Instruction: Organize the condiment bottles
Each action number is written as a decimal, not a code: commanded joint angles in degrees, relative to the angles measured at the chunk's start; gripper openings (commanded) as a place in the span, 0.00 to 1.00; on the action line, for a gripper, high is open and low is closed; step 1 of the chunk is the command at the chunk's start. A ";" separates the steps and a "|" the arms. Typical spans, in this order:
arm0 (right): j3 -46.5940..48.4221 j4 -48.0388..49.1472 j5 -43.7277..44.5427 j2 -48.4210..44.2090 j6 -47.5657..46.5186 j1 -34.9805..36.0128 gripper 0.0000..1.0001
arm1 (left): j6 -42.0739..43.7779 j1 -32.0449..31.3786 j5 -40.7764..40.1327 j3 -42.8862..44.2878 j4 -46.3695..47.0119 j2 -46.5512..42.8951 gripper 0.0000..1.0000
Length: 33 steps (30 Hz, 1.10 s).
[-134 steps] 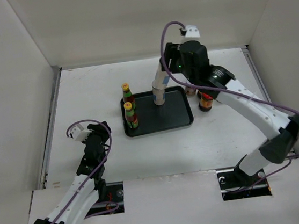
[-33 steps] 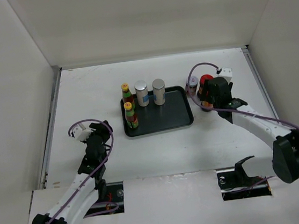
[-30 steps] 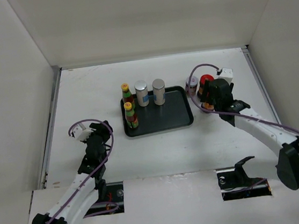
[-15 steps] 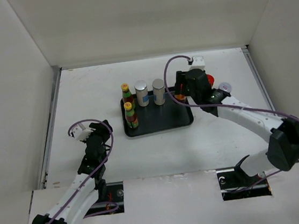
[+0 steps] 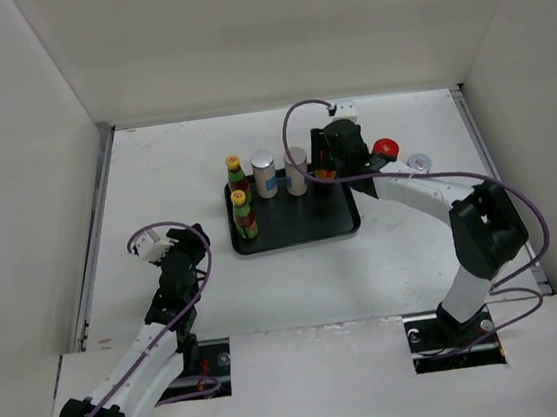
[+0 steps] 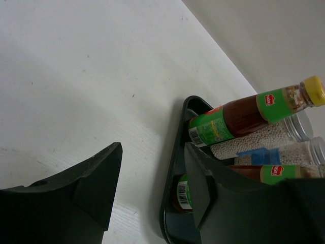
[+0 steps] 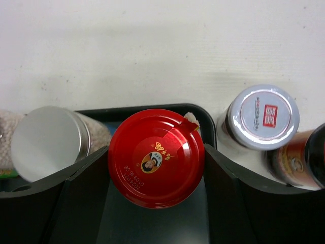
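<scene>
White desk, placing step: right hand, clamped on a round red-lidded jar, hovers over a corner of the black rectangular tray; next, presumably, lowering beside the silver-lidded shaker and releasing.

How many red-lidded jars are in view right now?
2. One red-lidded jar is gripped in the right fingers over the tray's far right corner; the other jar stands on the table, right of the tray.

Upright in black tray: two yellow-capped sauce bottles, two silver-lidded shakers; held at its far-right corner: red-lidded jar.
</scene>
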 commanded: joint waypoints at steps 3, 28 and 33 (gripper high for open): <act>5.78 11.29 1.03 1.38 -1.41 -0.87 0.62 | 0.57 -0.33 -0.53 -0.07 3.38 0.14 0.50; -8.78 9.28 1.37 -20.13 1.75 -7.45 0.42 | 0.57 -0.86 0.09 -0.60 4.78 -0.12 0.51; -12.93 6.21 4.37 -21.39 2.55 -14.23 0.65 | 0.57 -1.21 0.61 -0.34 4.87 1.02 0.51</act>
